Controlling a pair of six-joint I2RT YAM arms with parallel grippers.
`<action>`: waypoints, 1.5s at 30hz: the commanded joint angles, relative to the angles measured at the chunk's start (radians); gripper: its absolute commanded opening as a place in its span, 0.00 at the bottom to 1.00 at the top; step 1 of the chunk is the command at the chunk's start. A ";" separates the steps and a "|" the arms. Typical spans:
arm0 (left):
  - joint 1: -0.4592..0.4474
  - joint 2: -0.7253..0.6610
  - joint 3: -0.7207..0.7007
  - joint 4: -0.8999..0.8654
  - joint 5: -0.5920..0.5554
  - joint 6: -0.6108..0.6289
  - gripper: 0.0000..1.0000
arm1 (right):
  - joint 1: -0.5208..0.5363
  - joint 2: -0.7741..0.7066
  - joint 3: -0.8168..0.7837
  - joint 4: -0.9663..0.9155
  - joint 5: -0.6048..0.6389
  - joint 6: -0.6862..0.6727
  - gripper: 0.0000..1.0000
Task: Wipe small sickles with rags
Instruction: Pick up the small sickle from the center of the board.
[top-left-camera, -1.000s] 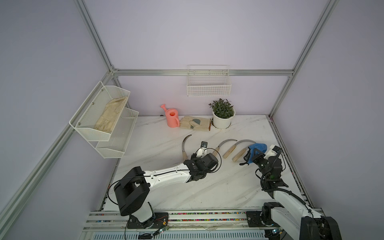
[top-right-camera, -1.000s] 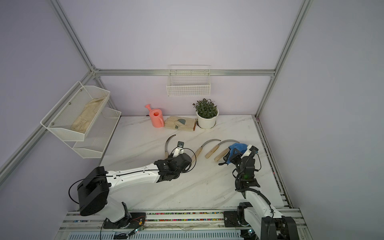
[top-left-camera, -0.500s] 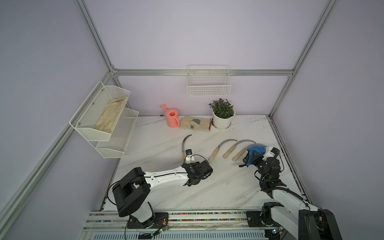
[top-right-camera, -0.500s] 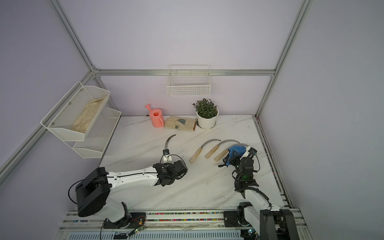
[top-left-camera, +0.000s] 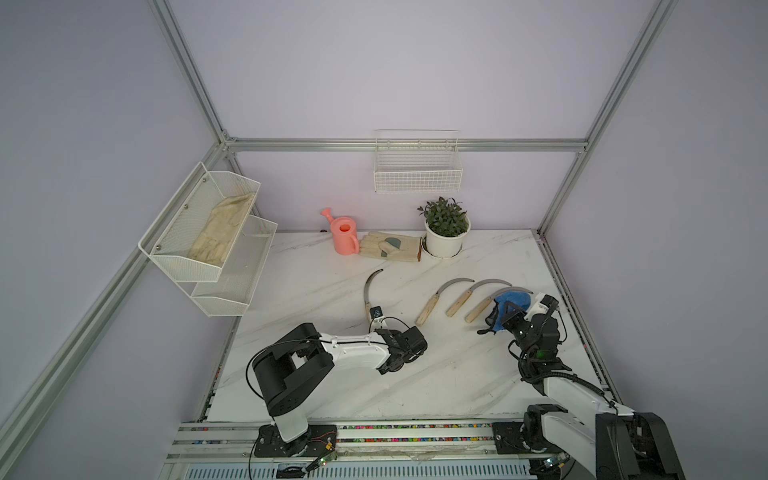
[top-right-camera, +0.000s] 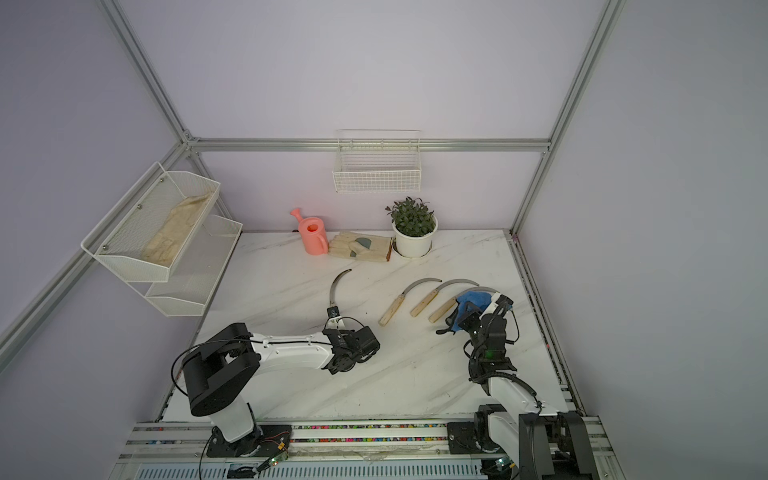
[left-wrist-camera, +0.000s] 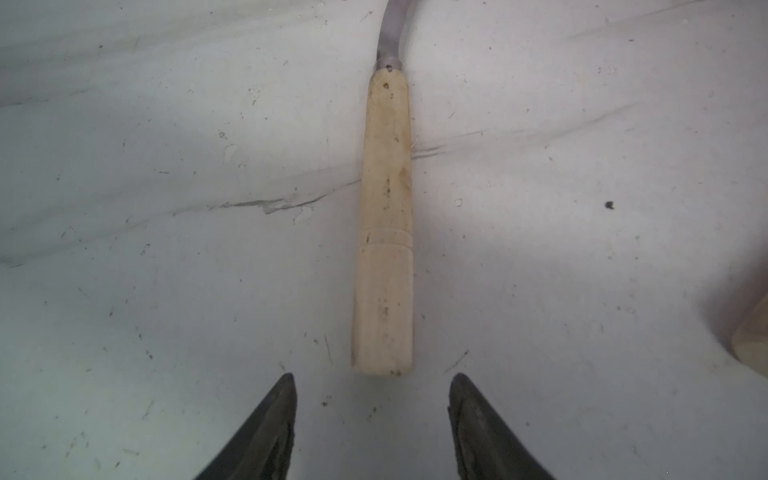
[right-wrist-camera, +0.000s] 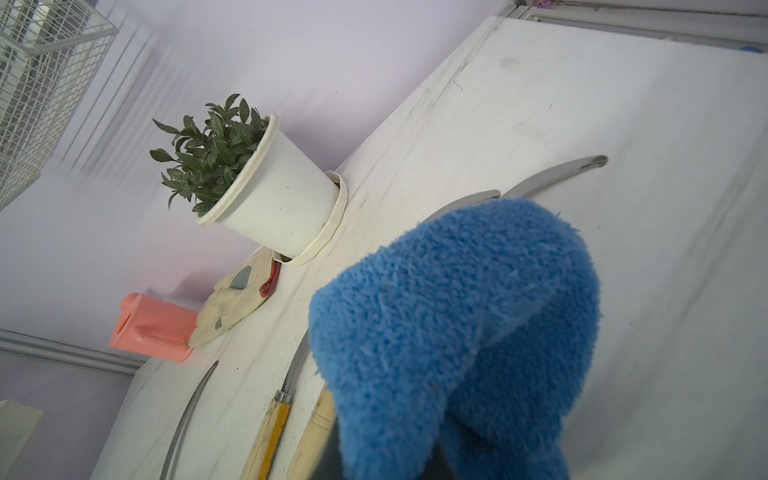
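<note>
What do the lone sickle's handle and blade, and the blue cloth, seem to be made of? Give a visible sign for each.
The handle looks like pale bare wood: matte, speckled, with a turned groove. The blade looks like grey metal: dull sheen. The cloth seems plush fabric, perhaps microfibre: fuzzy pile.

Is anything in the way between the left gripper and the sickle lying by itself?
Nothing visible. In the left wrist view the left gripper is open just short of the handle end of the lone sickle, with only bare table between them. Another sickle's handle shows off to one side, clear of that path.
</note>
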 joint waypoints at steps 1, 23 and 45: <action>0.023 0.033 -0.032 0.056 -0.007 -0.001 0.58 | -0.004 0.003 0.008 0.049 -0.003 0.007 0.00; 0.105 0.044 -0.086 0.172 0.114 0.092 0.37 | -0.004 0.006 0.012 0.041 0.003 0.008 0.00; 0.092 -0.030 -0.180 0.257 0.152 0.119 0.29 | -0.004 0.010 0.016 0.035 0.004 0.009 0.00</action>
